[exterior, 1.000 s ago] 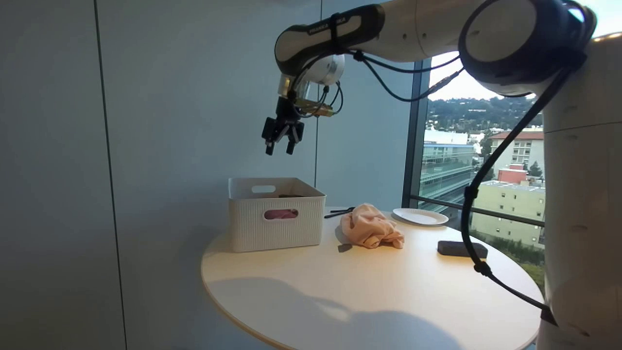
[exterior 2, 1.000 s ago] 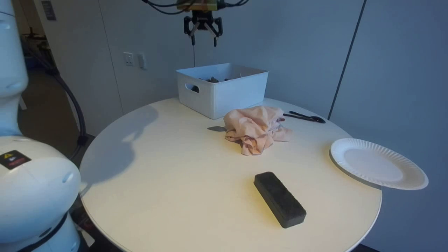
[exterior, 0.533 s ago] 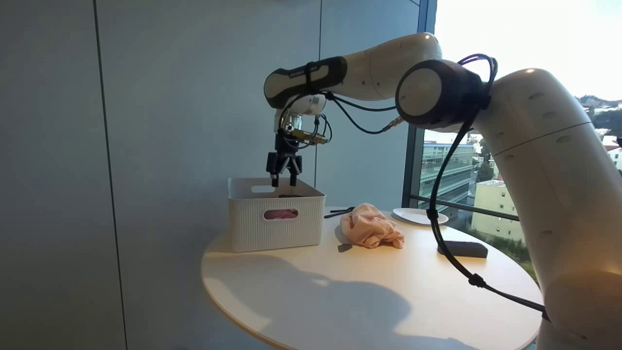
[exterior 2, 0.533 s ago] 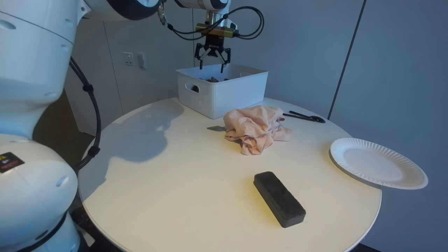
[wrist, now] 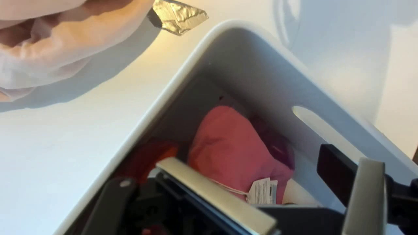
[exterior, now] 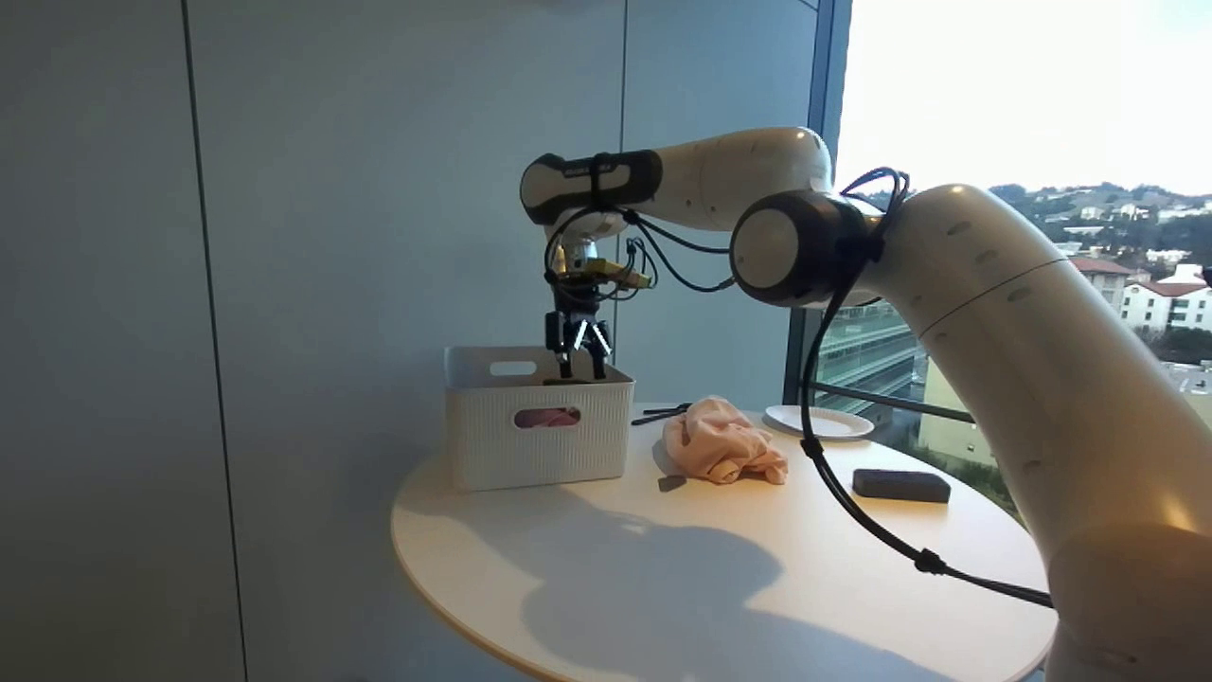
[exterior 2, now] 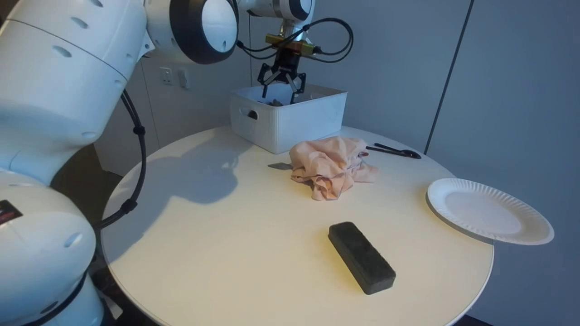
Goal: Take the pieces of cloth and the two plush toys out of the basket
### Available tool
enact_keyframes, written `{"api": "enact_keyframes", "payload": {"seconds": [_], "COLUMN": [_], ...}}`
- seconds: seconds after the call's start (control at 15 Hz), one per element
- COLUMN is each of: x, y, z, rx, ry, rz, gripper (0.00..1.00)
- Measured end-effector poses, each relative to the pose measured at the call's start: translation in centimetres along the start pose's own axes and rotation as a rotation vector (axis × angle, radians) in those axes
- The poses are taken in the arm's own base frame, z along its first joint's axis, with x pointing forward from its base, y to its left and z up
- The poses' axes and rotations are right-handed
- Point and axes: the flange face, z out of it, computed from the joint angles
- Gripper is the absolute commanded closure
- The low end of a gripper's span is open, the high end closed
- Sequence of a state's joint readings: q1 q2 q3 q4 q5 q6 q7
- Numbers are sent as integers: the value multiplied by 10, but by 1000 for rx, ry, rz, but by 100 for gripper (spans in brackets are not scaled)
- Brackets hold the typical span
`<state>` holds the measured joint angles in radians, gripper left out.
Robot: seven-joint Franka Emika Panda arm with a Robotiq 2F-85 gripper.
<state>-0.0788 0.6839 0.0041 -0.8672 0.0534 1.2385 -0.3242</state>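
Well, on the round table [exterior 2: 253,253] the white basket [exterior: 530,464] faces an exterior view slotted end first, long axis running back; the gripper [exterior: 581,375] hangs at its mouth, jaws parted, over perhaps a pink plush [wrist: 228,143].

In an exterior view I look across the round surface [exterior: 833,549] from slightly above, facing wall [exterior: 379,189] and window [exterior: 966,114], the arm [exterior: 1004,284] at right; in an exterior view I look down more steeply, black block [exterior 2: 362,258] near, the arm at left. Both exterior views share the plastic basket [exterior 2: 312,120] and peach cloth [exterior 2: 328,167]. My wrist view looks closely down into the basket, past the hand [wrist: 289,194].
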Motion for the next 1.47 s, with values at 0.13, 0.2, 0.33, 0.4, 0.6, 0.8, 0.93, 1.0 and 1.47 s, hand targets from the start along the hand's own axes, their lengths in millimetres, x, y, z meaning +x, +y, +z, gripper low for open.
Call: {"api": "enact_keyframes", "payload": {"seconds": [0.13, 0.2, 0.33, 0.4, 0.6, 0.8, 0.93, 1.0, 1.47], "x": [2, 3, 2, 2, 5, 30, 55, 69, 115], "y": [1, 0, -1, -2, -1, -2, -5, -6, 20], "z": [2, 0, -3, -4, -1, 22, 44, 56, 102], "rx": [9, 9, 9, 9, 7, 7, -4, -15, -106], "ry": [-17, -16, -13, -12, -8, 12, 46, 62, 155], "rz": [-25, -31, -36, -37, -37, -63, -102, -110, -90], "gripper": [0, 0, 0, 0, 0, 0, 0, 0, 58]}}
